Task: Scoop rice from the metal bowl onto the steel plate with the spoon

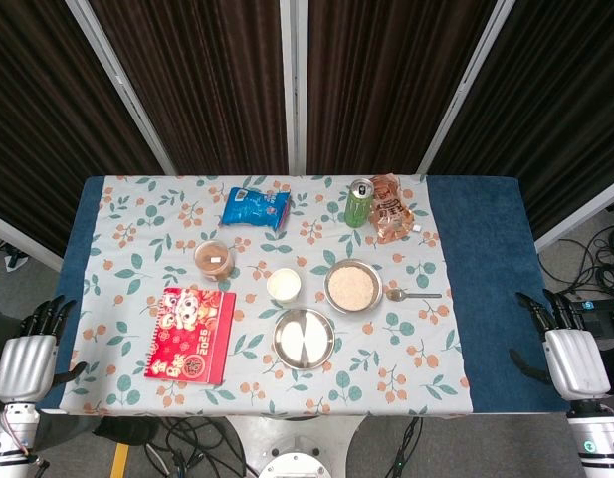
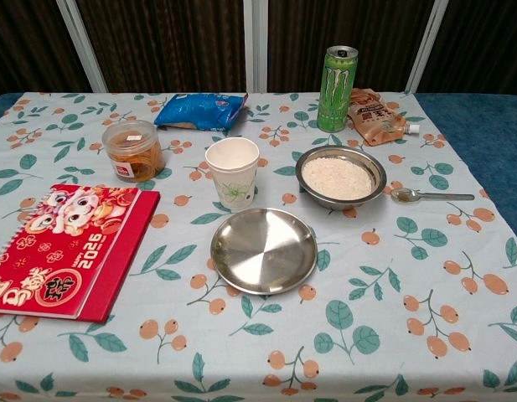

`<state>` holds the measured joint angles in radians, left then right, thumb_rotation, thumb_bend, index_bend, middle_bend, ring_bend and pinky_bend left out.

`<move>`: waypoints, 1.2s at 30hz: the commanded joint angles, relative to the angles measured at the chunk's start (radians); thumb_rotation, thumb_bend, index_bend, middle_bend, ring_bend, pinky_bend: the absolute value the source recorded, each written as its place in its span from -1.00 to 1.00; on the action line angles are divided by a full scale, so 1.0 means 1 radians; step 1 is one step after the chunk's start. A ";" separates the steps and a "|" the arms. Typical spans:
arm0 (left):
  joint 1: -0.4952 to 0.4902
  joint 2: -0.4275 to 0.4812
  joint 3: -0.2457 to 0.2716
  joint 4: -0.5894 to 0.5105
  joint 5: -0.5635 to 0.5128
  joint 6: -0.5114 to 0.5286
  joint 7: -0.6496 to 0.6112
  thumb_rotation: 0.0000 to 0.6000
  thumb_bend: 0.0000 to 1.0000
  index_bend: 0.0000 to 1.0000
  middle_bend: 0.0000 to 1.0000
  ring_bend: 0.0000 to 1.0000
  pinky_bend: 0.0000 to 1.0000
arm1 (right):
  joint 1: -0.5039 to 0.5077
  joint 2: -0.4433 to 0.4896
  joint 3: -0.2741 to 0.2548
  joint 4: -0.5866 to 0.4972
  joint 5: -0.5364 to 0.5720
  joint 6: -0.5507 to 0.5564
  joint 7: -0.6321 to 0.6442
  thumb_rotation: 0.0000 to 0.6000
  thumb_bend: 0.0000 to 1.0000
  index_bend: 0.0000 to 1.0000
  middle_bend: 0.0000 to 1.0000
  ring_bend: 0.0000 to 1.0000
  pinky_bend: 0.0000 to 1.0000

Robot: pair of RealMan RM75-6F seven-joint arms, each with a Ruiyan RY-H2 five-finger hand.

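The spoon (image 2: 429, 196) lies just right of the metal bowl (image 2: 340, 177), handy for the right hand (image 1: 573, 354); both it and the left hand (image 1: 28, 358) hang open, empty; the steel plate (image 2: 264, 249) waits in front.

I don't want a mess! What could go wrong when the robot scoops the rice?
The spoon lies flat, so the right robot hand may struggle to pick it up. Carrying rice from the metal bowl to the steel plate could spill grains. The paper cup nearby might get knocked over.
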<state>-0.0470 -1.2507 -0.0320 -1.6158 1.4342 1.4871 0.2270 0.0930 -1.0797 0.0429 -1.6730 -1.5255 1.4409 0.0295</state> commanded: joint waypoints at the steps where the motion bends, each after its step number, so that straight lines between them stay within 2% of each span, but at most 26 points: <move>1: 0.000 -0.001 0.001 0.001 -0.001 -0.001 0.001 1.00 -0.85 -0.64 -0.61 -0.76 -0.56 | 0.000 0.000 0.000 0.000 0.000 0.001 -0.001 1.00 -0.66 -0.79 -0.55 -1.00 -0.93; 8: 0.002 -0.005 0.001 0.004 0.005 0.007 -0.001 1.00 -0.85 -0.64 -0.62 -0.76 -0.56 | 0.007 0.002 0.004 -0.004 0.001 -0.007 -0.009 1.00 -0.66 -0.79 -0.49 -0.95 -0.89; 12: 0.000 -0.005 0.000 0.008 0.008 0.008 -0.005 1.00 -0.85 -0.64 -0.62 -0.76 -0.56 | 0.059 0.012 0.025 -0.027 0.031 -0.086 -0.047 1.00 -0.66 -0.76 -0.39 -0.85 -0.79; 13: 0.000 -0.005 -0.001 0.010 0.009 0.008 -0.006 1.00 -0.85 -0.64 -0.61 -0.76 -0.56 | 0.084 0.012 0.038 -0.036 0.054 -0.124 -0.074 1.00 -0.66 -0.74 -0.38 -0.85 -0.77; 16: 0.001 -0.009 -0.001 0.014 0.008 0.008 -0.011 1.00 -0.85 -0.64 -0.61 -0.76 -0.56 | 0.160 -0.019 0.082 -0.025 0.122 -0.222 -0.130 1.00 -0.64 -0.48 -0.31 -0.79 -0.68; 18: 0.001 -0.011 0.001 0.018 0.006 0.006 -0.012 1.00 -0.85 -0.64 -0.61 -0.76 -0.56 | 0.211 -0.053 0.106 0.006 0.171 -0.290 -0.162 1.00 -0.63 -0.30 -0.25 -0.75 -0.61; 22: 0.005 -0.016 0.003 0.026 -0.005 0.000 -0.018 1.00 -0.85 -0.64 -0.62 -0.76 -0.56 | 0.321 -0.161 0.144 0.117 0.289 -0.423 -0.266 1.00 -0.64 -0.24 -0.21 -0.75 -0.61; 25: 0.009 -0.017 0.004 0.031 -0.016 -0.004 -0.021 1.00 -0.85 -0.64 -0.62 -0.76 -0.56 | 0.381 -0.247 0.148 0.208 0.340 -0.479 -0.344 1.00 -0.64 -0.21 -0.20 -0.75 -0.61; 31: 0.011 -0.022 0.006 0.045 -0.028 -0.015 -0.030 1.00 -0.85 -0.64 -0.62 -0.76 -0.56 | 0.451 -0.390 0.131 0.362 0.378 -0.521 -0.439 1.00 -0.56 -0.13 -0.11 -0.75 -0.61; 36: 0.009 -0.026 0.005 0.052 -0.031 -0.021 -0.034 1.00 -0.85 -0.64 -0.61 -0.76 -0.56 | 0.476 -0.464 0.121 0.449 0.386 -0.528 -0.457 1.00 -0.56 -0.13 -0.09 -0.75 -0.61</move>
<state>-0.0381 -1.2774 -0.0270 -1.5638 1.4032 1.4663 0.1933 0.5544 -1.5194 0.1697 -1.2492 -1.1475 0.9216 -0.4153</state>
